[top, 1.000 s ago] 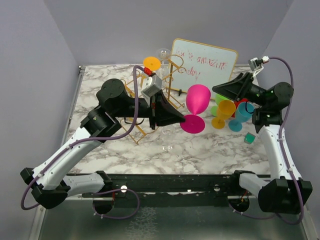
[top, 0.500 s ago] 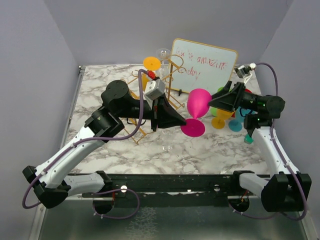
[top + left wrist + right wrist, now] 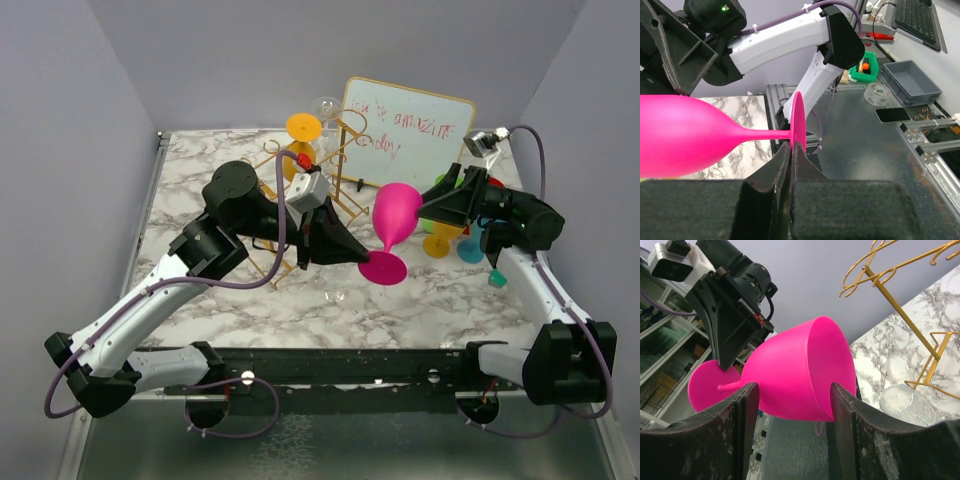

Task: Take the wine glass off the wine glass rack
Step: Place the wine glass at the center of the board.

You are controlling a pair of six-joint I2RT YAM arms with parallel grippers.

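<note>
A pink wine glass (image 3: 395, 210) hangs tilted in the air in front of the gold wire wine glass rack (image 3: 283, 262), clear of its rails. My left gripper (image 3: 365, 258) is shut on the rim of the glass's round foot (image 3: 798, 120), fingertips pinched together at the left gripper (image 3: 790, 145). My right gripper (image 3: 425, 208) reaches in from the right, and its two fingers (image 3: 745, 405) are still part open around the pink bowl (image 3: 800, 365). The rack's pole and scrolls (image 3: 895, 306) stand behind the bowl.
An orange glass (image 3: 304, 128) and a clear glass (image 3: 327, 105) hang on the rack. The gold-framed whiteboard (image 3: 405, 130) stands at the back. Yellow (image 3: 445, 235) and teal (image 3: 475, 245) glasses and a green cube (image 3: 497, 277) cluster under the right arm. Another clear glass (image 3: 335, 296) lies near the front.
My right arm has swung left to the pink bowl and its jaws have narrowed around it. The left arm has lowered the glass slightly, still gripping the foot.
</note>
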